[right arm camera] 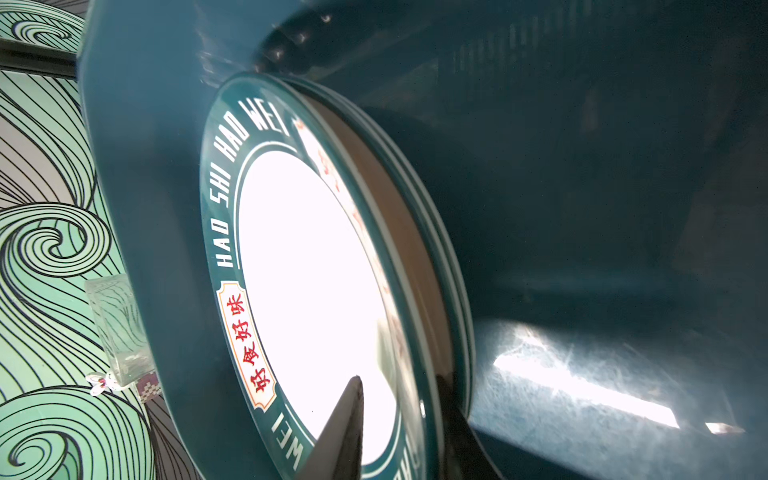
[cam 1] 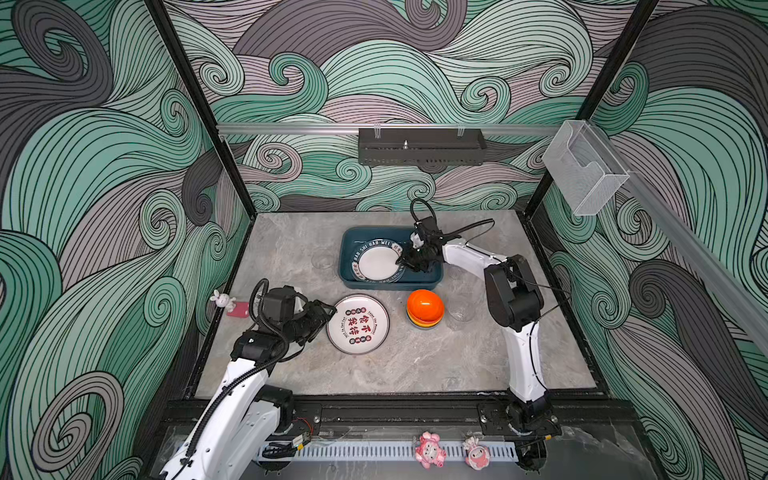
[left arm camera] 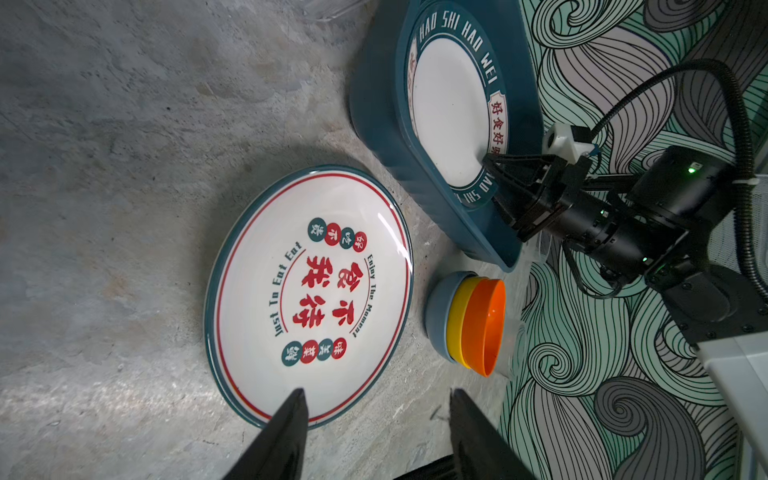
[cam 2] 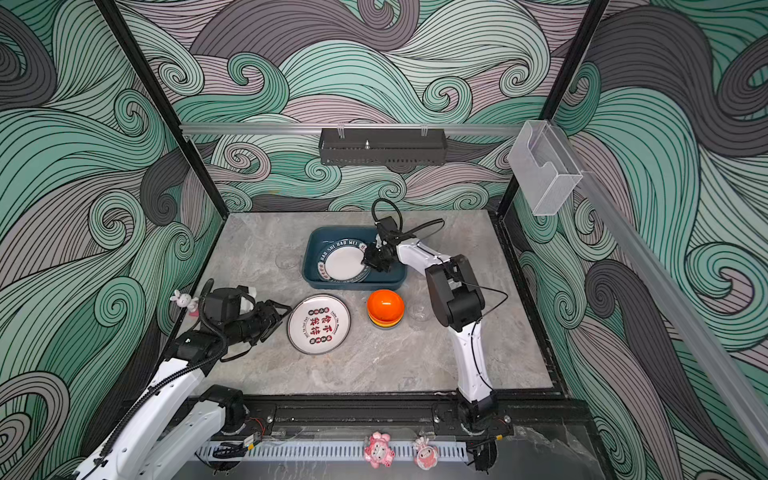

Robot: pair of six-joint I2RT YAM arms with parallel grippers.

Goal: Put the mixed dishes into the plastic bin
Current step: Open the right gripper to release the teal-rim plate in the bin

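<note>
The top plate (right arm camera: 307, 266) hides all but the edges of the plates (right arm camera: 432, 232) beneath.

Both arms (cam 1: 521, 361) have white links (cam 1: 232, 399), black joints (cam 1: 513, 299) and ribbed black cables (left arm camera: 742, 124).

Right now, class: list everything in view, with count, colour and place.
plastic bin: one, dark teal, rear centre of table.
stacked plates: number unclear, top one white with teal band, in bin.
printed plate: one, white, red characters, before bin.
bowls: three stacked, orange, yellow, blue, right of printed plate.
tumblers: two discernible, clear, left of bin, right of bowls.
rabbit figurine: one, white, table's left edge.
pink figurines: two, front edge.
perforated tray: one, black, hung at back.
acrylic holder: one, clear, high on right.
left gripper: open, at printed plate's edge.
right gripper: astride stacked plates' top rim, grip unclear.
</note>
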